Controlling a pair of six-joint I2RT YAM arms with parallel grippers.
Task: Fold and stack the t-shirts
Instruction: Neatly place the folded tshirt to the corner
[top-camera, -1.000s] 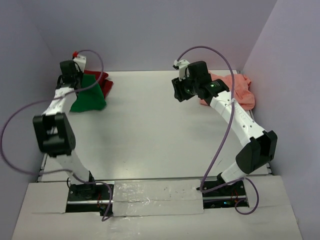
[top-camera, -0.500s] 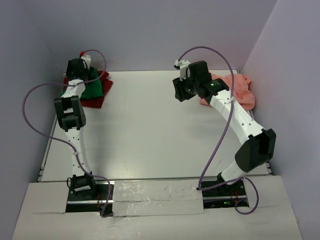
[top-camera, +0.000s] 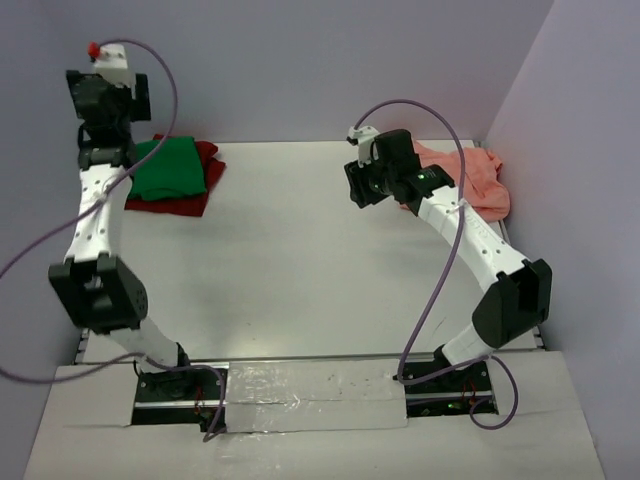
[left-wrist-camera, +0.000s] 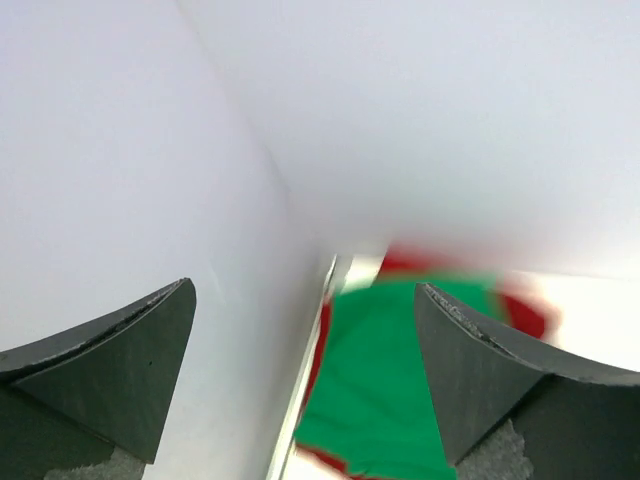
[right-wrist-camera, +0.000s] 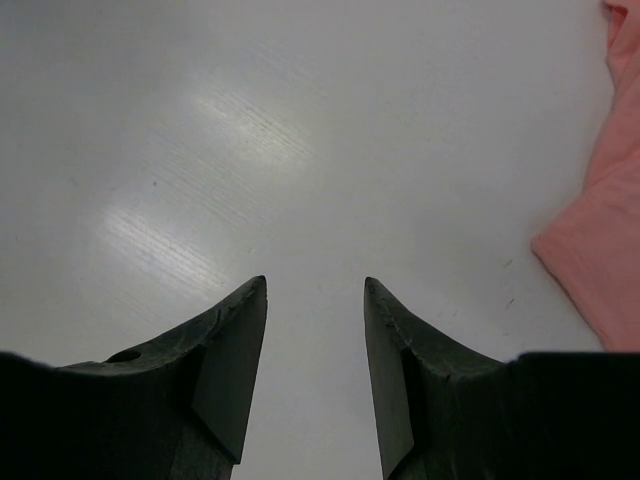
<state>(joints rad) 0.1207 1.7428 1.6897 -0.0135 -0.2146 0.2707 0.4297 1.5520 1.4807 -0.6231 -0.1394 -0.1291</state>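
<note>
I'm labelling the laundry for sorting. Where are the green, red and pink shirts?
green shirt (top-camera: 170, 170), top view, its flat middle.
red shirt (top-camera: 178, 205), top view, near strip showing from under the green one.
pink shirt (top-camera: 478, 172), top view, its crumpled middle.

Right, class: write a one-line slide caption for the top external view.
Green t-shirt atop dark red t-shirt; pink t-shirt crumpled; left gripper and right gripper open, empty.

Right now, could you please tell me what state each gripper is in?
Left gripper: open, holding nothing, well clear of the green t-shirt.
Right gripper: open, holding nothing, over the table beside the salmon pink t-shirt.
</note>
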